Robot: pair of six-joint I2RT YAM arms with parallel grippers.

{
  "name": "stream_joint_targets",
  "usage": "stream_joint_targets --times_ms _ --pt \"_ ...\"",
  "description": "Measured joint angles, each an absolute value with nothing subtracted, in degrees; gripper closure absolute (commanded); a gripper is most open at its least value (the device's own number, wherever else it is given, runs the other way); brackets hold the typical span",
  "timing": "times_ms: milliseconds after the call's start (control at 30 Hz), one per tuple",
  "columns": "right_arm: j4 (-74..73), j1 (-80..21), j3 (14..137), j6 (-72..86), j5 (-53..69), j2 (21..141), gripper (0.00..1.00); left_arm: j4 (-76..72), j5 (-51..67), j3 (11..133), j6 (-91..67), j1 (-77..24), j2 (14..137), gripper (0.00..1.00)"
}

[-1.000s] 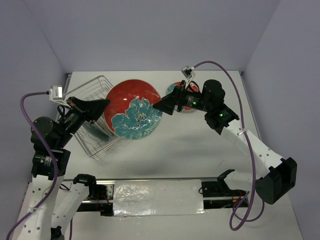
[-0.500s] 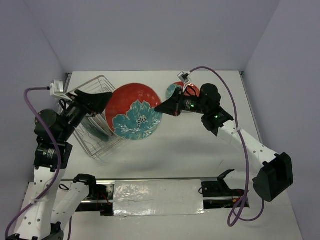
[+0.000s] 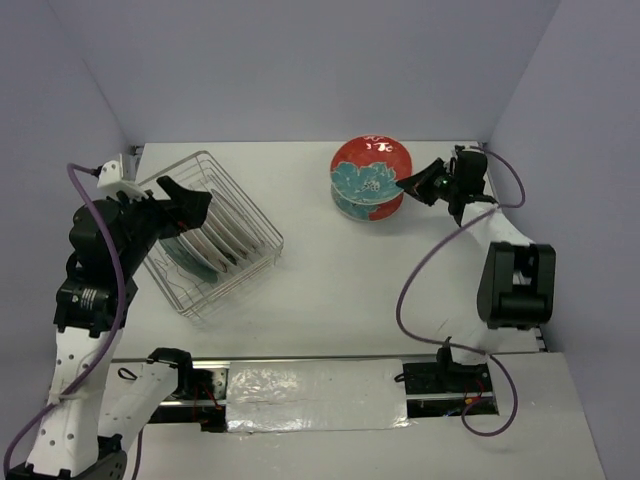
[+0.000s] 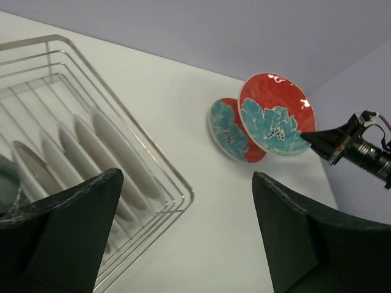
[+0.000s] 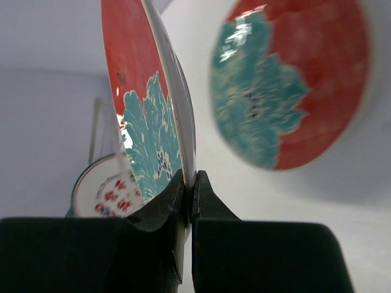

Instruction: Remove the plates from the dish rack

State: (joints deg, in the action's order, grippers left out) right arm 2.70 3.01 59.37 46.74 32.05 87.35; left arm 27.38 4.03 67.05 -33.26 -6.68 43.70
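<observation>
White tabletop (image 3: 340,290), lilac walls (image 3: 300,70), seemingly matte, dish rack (image 3: 243,196) at left

The white table (image 3: 400,300) carries the dish rack (image 3: 250,245) at left and 1 red-and-teal floral plate (image 4: 225,129) far right.

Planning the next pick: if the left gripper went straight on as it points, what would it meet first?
Hard to say whether it would meet anything near: it is held above the dish rack, and the corner of the wire rim lies between the fingers of the open left gripper in its wrist view; beyond is table. How steeply it points is unclear, so it may pass over the rack.
</observation>
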Motion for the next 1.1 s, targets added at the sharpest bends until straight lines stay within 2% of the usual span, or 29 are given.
stream_joint_targets --times_ms 233,333,700,767,800,833,900,933,1100 --pt "-4.67 8.14 71.57 43.68 32.23 108.25 1.0 31.24 -0.73 65.63 -26.85 -6.7 38.96 0.0" --pt "-7.46 8.05 76.84 41.23 32.77 112.92 0.99 31.27 -2.11 64.9 -25.8 -6.7 38.24 0.0" --pt "-16.97 7.38 81.14 31.73 33.36 114.74 0.89 29.78 -3.27 57.32 -25.47 -6.7 41.91 0.0" --pt "-18.44 6.76 82.28 30.48 33.12 114.78 0.82 29.5 -3.6 55.77 -25.45 -6.7 42.09 0.0" --pt "-18.96 6.48 82.98 30.0 33.01 114.78 0.75 29.5 -3.86 55.16 -25.43 -6.7 42.11 0.0" --pt "-19.49 6.11 83.72 29.28 32.73 114.78 0.64 29.41 -4.21 54.74 -25.41 -6.7 42.11 0.01" --pt "-21.63 5.15 85.36 27.75 31.11 114.78 0.54 29.12 -4.99 54.08 -25.34 -6.7 42.0 0.0" --pt "-23.31 4.51 86.39 26.92 29.71 114.8 0.45 29.06 -5.52 53.78 -25.28 -6.7 41.78 0.0" --pt "-32.4 1.23 97.01 22.98 21.3 118.5 0.36 28.56 -6.68 52.8 -25.19 -6.7 39.35 0.0"
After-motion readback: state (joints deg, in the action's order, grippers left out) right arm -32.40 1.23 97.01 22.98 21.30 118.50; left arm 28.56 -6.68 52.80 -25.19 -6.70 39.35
